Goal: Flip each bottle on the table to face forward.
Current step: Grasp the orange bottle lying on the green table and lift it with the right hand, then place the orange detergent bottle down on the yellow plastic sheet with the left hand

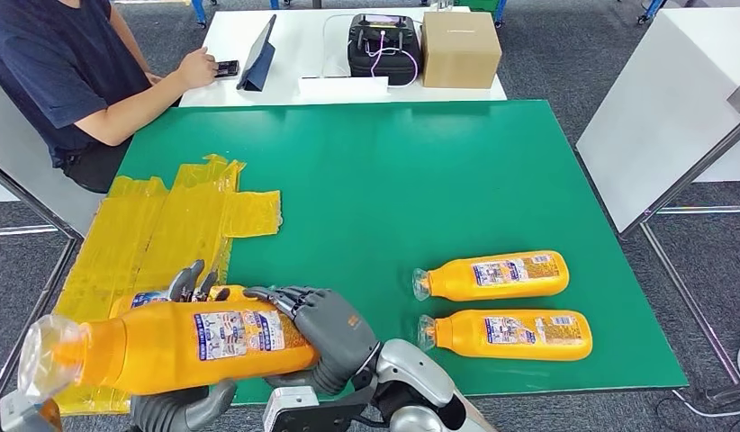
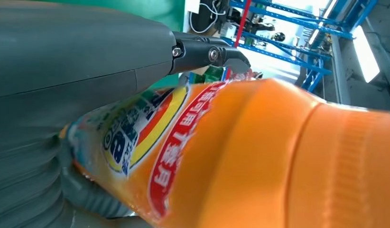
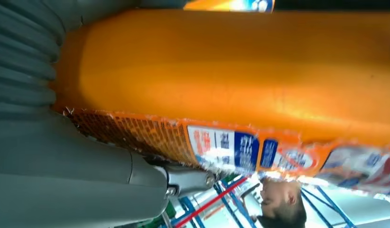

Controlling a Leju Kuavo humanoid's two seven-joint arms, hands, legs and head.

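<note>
We've got both hands on one orange bottle (image 1: 182, 346), held lying sideways above the near left corner of the green table (image 1: 393, 171), clear cap pointing left. Our right hand (image 1: 326, 328) grasps its base end, fingers wrapped over the top. Our left hand (image 1: 182, 409) grips it from underneath, thumb poking out below and fingertips (image 1: 188, 281) showing above. The back label faces us. Two more bottles (image 1: 492, 275) (image 1: 506, 334) lie side by side on the table's near right, caps left. Crinkly yellow tape (image 1: 168, 225) covers the left edge.
</note>
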